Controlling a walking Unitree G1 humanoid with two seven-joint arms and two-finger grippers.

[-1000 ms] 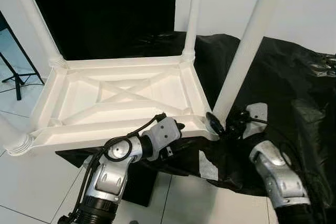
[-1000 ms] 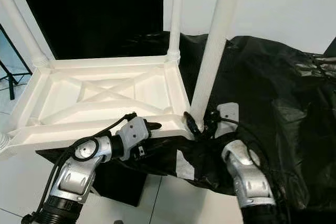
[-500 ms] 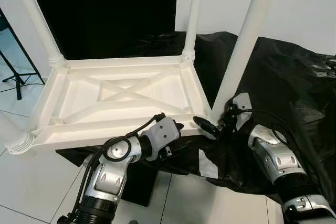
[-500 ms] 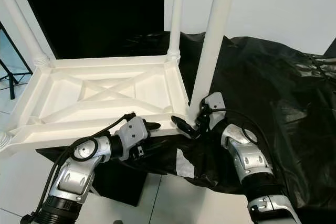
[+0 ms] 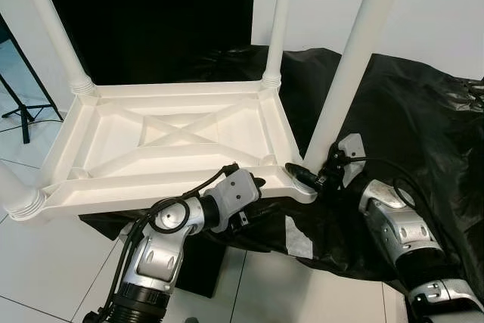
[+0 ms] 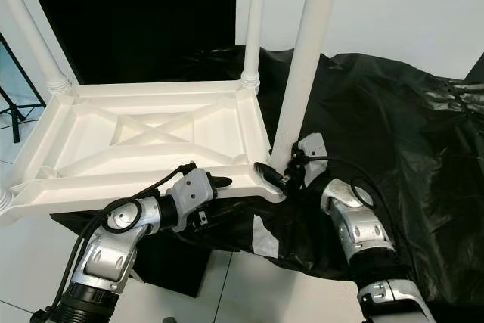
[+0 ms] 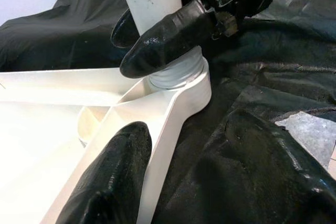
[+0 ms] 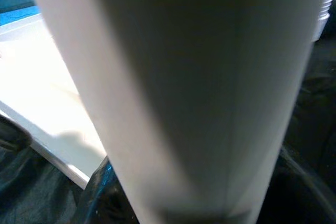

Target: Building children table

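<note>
The table (image 5: pixel 174 141) is white and lies upside down on a black sheet (image 5: pixel 423 119), with its legs sticking up. 2 far legs stand at the back corners, 1 near the dark door (image 5: pixel 144 13). A near leg (image 5: pixel 349 73) stands at the near right corner, and another leg's foot end shows at the near left corner. The right gripper (image 5: pixel 302 177) is at the bottom of the near right leg, and its fingers (image 7: pixel 168 32) wrap around the leg just above the ribbed ring where it meets the corner. The left gripper (image 5: pixel 253 183) is at the table's near edge, close to that same corner. 1 of its fingers (image 7: pixel 113 177) rests against the edge; I cannot tell if it is squeezing or loose. The floor (image 5: pixel 45 262) has white tiles. A black stand (image 5: pixel 23 104) is off to the left. No words or labels can be read anywhere.
</note>
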